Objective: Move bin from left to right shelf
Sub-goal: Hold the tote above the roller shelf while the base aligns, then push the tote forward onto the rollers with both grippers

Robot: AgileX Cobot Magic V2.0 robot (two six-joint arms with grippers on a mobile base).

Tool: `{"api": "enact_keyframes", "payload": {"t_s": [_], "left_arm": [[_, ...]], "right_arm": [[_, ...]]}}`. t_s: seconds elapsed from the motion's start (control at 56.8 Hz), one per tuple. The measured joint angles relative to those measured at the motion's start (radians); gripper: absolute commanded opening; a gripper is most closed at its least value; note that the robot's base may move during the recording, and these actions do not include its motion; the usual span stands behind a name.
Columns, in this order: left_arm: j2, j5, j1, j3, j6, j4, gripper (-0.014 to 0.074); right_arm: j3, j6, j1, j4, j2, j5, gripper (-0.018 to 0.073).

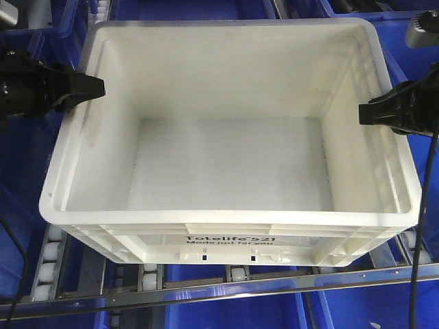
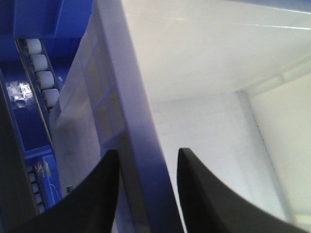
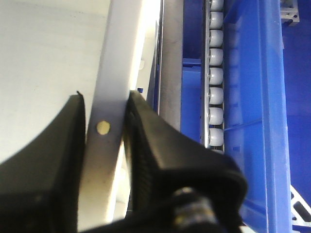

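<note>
Left hand (image 1: 92,87) at 9 o'clock: astride the rim of the white Totelife bin (image 1: 226,171), one finger on each side (cannot tell whether clenched). Right hand (image 1: 367,113) at 3 o'clock: clenched on the opposite rim, fingers (image 3: 146,141) pressed against both faces. Bin held above the roller shelf (image 1: 46,271), printed side toward 6 o'clock, blue bins (image 1: 233,312) all around.
</note>
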Motion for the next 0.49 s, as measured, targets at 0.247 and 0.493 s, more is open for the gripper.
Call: {"api": "enact_keyframes", "payload": {"t_s": [0.247,0.493], "left_arm": [[0.000,0.020,0.000,0.000,0.000,0.000,-0.0003],[0.000,0.035,-0.002,0.000,0.000,0.034,-0.0003]], "right_arm": [[0.000,0.002,0.000,-0.042,0.000,-0.005,-0.0004],[0.000,-0.003,0.000,-0.050,0.000,-0.052,-0.0004]]}}
